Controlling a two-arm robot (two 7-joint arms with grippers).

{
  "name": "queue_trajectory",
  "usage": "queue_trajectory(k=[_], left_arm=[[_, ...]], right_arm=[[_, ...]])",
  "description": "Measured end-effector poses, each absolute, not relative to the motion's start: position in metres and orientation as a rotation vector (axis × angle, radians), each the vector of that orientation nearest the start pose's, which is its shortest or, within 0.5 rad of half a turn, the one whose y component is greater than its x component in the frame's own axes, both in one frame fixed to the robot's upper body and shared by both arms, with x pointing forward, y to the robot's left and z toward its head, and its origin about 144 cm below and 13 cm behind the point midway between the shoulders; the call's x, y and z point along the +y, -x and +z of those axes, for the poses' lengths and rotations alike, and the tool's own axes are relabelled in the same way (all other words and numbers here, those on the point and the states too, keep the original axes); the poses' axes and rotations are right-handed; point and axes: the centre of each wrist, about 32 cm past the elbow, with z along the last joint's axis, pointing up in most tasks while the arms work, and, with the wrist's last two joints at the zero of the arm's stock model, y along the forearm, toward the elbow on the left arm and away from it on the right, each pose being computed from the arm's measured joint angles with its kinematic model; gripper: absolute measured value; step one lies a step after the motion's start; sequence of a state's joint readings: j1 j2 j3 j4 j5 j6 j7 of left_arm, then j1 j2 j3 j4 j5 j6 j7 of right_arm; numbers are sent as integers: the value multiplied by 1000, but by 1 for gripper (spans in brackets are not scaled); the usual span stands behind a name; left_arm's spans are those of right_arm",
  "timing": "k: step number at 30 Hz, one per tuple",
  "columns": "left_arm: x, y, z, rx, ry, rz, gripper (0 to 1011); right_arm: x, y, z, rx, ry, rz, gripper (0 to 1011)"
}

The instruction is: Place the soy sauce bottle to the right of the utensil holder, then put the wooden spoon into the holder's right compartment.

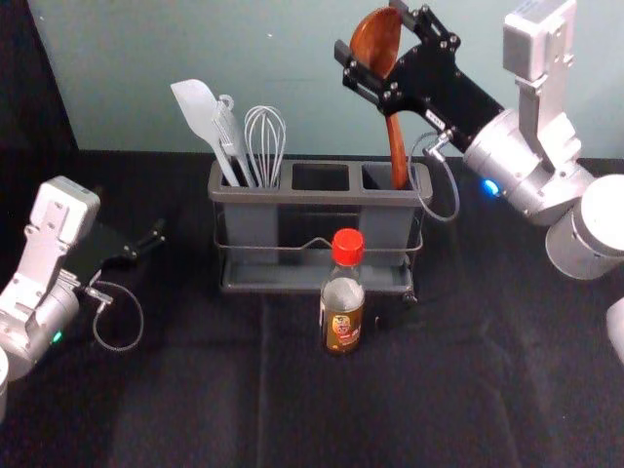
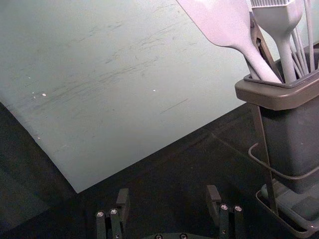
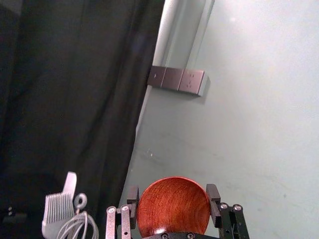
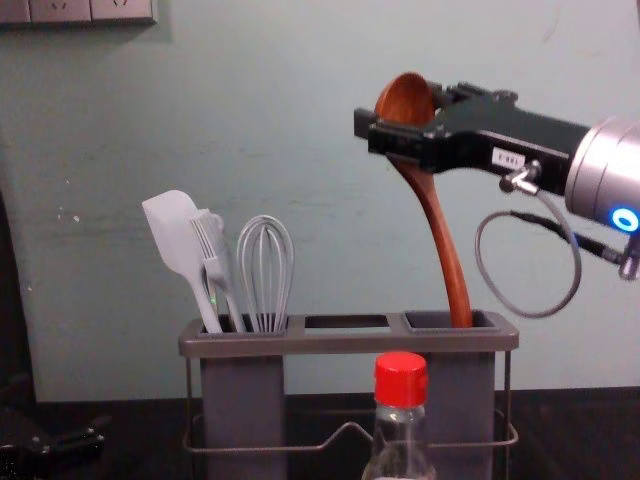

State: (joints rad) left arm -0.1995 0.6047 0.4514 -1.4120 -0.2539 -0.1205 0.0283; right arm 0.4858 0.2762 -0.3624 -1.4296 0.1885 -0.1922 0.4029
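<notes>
The right gripper (image 1: 371, 33) pinched one wooden spoon (image 1: 395, 141), its tip hidden, probably inside the holder's (image 1: 292, 197) right compartment, left gripper (image 1: 150, 242) spread at left, one bottle (image 1: 343, 322), one whisk (image 1: 265, 141).

So the right arm (image 1: 541, 44) comes in from the right edge of the head view, wrist (image 1: 512, 156) angled up and inward, with its tool (image 1: 369, 27) raised high. Chest view has that one reaching in from the right, nearly level, tipped up a touch. Fingers (image 3: 213, 196) are on either side of what it's gripping, so yeah, it's got a hold. Blue light on the wrist, cable looping off it.

Left arm (image 1: 44, 244) is just parked low at the left side, green light on, its own cable loop hanging. Left tool (image 1: 134, 213) points inward, fingers (image 2: 123, 201) spread wide, nothing between them.
</notes>
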Motion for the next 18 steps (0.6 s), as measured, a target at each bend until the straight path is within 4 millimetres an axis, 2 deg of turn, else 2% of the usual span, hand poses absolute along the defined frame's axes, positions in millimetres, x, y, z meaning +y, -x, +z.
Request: queue_trajectory(k=[18], left_arm=[[310, -489, 1140, -285, -304, 1248, 1005]], right_arm=[[-211, -570, 1231, -434, -48, -834, 837]])
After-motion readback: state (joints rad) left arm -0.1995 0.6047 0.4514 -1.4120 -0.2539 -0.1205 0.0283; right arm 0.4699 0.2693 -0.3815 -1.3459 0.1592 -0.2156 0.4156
